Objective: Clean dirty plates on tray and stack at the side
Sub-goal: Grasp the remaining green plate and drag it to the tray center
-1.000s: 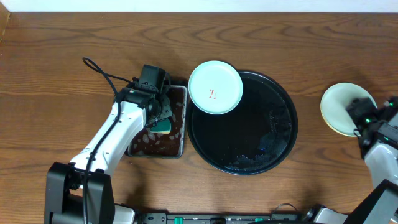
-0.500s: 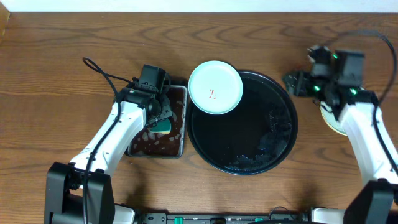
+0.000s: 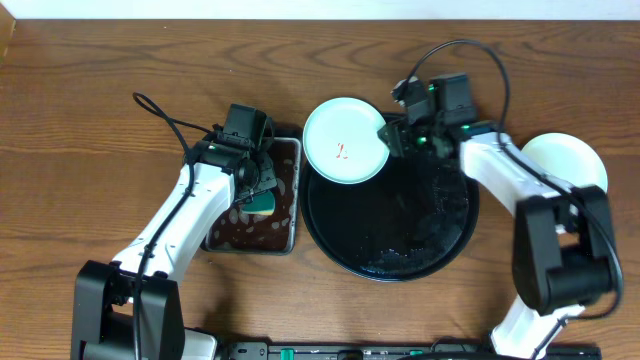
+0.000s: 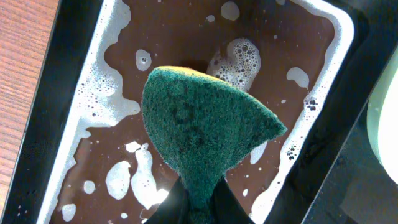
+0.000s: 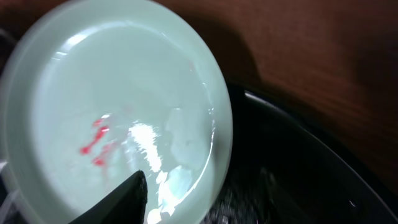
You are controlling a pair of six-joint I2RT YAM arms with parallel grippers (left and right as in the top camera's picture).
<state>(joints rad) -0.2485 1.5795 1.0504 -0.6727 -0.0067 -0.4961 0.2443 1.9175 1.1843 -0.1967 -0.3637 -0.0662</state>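
A pale mint-blue plate (image 3: 345,140) with a red smear at its centre rests on the upper-left rim of the black tray (image 3: 400,245). My right gripper (image 3: 393,137) is at the plate's right edge. In the right wrist view the plate (image 5: 118,106) fills the left side. The gripper (image 5: 199,186) is open, with one finger over the plate's inside; the other finger is lost against the dark tray (image 5: 298,162). Stacked plates (image 3: 570,165) lie on the table at the right, partly hidden by the right arm. My left gripper (image 3: 258,185) is shut on a teal sponge (image 4: 205,124).
The sponge hangs over a rectangular metal-rimmed tray (image 3: 292,230) of brown foamy liquid (image 4: 99,112), left of the black tray. A black cable (image 3: 160,115) loops above the left arm. Another cable (image 3: 470,50) loops above the right arm.
My right arm has swung left from the plates at the right side to the right rim of the mint plate. The left arm and sponge have not moved.
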